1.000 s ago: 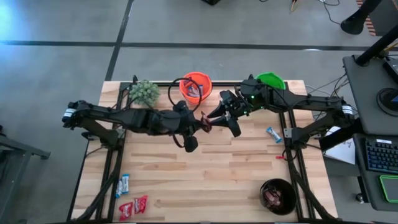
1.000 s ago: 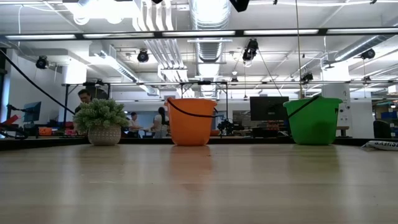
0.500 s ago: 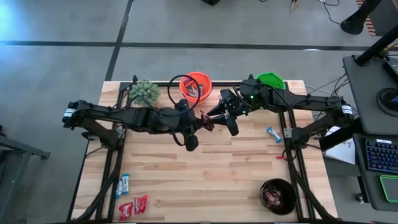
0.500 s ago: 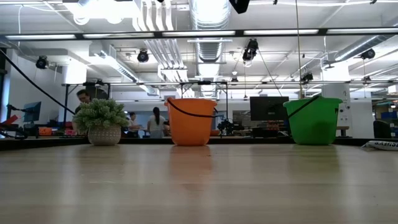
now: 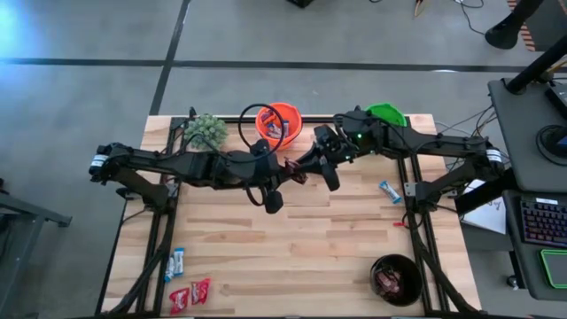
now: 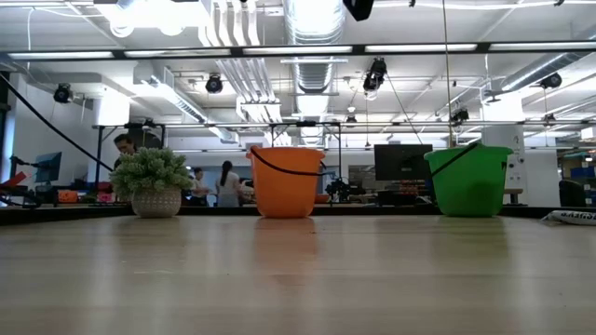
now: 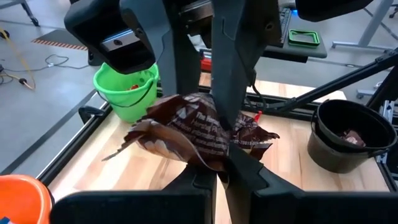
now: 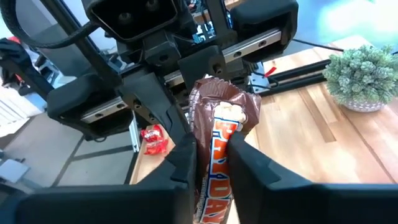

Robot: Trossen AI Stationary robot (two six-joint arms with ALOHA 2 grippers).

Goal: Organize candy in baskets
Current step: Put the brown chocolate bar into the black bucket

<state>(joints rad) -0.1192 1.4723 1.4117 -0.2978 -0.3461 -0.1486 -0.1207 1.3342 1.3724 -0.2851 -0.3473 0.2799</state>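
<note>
Up top, center frame, both grippers clamp one brown candy bar. Left gripper and right gripper meet just below the orange bucket.

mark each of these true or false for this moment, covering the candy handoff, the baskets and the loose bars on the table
1. Both grippers grip the same brown candy bar. True: the left gripper and the right gripper are both shut on it above the table.
2. The black basket is empty. False: it holds dark-wrapped candy.
3. The orange basket stands between the plant and the green basket. True.
4. All remaining candy is in baskets. False: red bars and a blue-and-white bar lie near the left front corner, and another blue-and-white bar lies on the right.
5. The handoff happens over the black basket. False: it is near the orange basket.
</note>
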